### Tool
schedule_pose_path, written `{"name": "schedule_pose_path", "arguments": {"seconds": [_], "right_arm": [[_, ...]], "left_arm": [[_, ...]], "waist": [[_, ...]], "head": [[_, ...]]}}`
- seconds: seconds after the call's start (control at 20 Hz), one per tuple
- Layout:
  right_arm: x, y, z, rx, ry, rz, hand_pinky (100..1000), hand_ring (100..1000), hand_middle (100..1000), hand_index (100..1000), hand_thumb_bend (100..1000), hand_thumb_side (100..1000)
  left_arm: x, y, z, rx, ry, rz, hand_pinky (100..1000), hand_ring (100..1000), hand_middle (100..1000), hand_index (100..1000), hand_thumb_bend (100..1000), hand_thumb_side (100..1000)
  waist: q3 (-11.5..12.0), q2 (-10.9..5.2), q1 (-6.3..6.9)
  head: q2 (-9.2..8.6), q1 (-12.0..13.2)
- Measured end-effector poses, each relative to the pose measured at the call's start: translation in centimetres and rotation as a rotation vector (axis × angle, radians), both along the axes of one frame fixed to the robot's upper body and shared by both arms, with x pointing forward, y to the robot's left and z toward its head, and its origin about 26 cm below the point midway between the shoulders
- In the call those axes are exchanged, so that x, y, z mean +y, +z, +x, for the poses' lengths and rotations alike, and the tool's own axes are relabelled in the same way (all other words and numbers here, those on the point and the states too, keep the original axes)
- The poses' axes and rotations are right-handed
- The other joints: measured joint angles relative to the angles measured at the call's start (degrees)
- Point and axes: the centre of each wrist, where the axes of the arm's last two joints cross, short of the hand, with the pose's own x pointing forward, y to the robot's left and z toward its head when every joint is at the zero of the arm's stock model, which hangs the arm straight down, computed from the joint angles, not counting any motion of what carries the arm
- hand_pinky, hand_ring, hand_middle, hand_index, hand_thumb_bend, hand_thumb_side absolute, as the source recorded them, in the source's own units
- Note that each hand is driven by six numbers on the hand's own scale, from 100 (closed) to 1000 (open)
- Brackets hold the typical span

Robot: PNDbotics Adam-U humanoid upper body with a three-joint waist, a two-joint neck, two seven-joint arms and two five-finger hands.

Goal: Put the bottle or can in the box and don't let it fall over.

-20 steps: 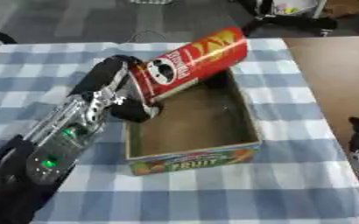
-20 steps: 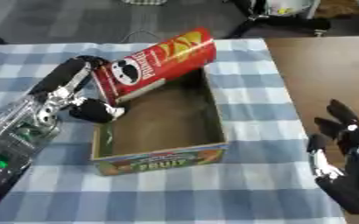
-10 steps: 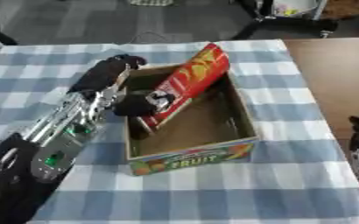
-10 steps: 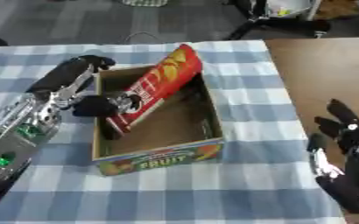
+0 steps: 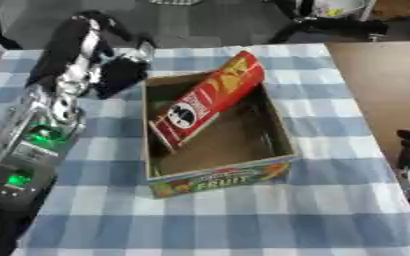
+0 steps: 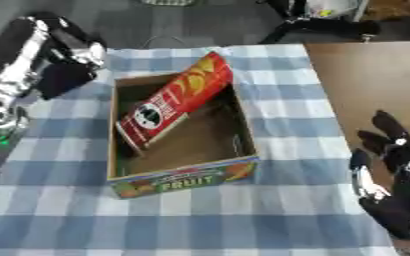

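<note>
Half done at best, I'd say: the tall red cardboard crisp can with the white lettering [image 5: 207, 102] is inside the open brown cardboard box with the colourful "FRUIT" print on its front [image 5: 220, 179], but it isn't standing up. It leans diagonally, lid end down near the box floor on the left side and the other end propped up on the far rim, sticking out a little past it. So the "in the box" part looks ticked off, the "don't let it fall over" part not so much, since it's basically tipped. The robot's left hand [image 5: 119, 70] is up at the far left of the blue-and-white checked tabletop [image 5: 243, 220], off the can, holding nothing, though I can't tell how far the fingers are spread. The right hand [image 6: 392, 170] sits idle at the lower right, fingers up and relaxed, empty. What's left, I reckon, is righting the can.
</note>
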Motion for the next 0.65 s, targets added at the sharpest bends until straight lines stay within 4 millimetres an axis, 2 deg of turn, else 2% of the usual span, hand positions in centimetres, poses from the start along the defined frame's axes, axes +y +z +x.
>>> {"name": "schedule_pose_path", "arguments": {"seconds": [0.15,0.35,0.45,0.5,0.65], "right_arm": [[-0.1,-0.1,-0.1,-0.004,-0.008,0.003,867,857,1000,933,100,486],[-0.2,-0.1,-0.2,-0.013,-0.018,0.007,867,856,1000,932,100,484],[-0.3,-0.1,-0.2,-0.02,-0.021,0.009,867,856,1000,931,100,483],[-0.3,-0.1,-0.2,-0.022,-0.022,0.009,868,855,1000,931,100,483],[-0.3,-0.1,-0.2,-0.03,-0.025,0.012,868,855,1000,931,100,482]], "left_arm": [[3.6,-1.0,-0.7,-0.041,0.069,-0.119,549,532,736,642,100,636],[7.9,-3.1,-1.6,-0.067,0.163,-0.241,537,524,732,644,100,664],[9.6,-4.1,-2.2,-0.089,0.196,-0.297,538,522,721,642,100,667],[10.2,-4.5,-2.4,-0.104,0.207,-0.32,520,444,657,616,100,693],[12.0,-5.9,-3.1,-0.121,0.242,-0.37,555,420,647,604,100,716]], "waist": [[0.6,0.0,-0.01],[1.46,0.0,-0.51],[1.9,0.0,-0.94],[2.03,0.0,-1.06],[2.53,0.0,-1.45]], "head": [[0.01,-0.57],[0.05,-1.25],[0.31,-1.52],[0.48,-1.67],[0.54,-1.88]]}}
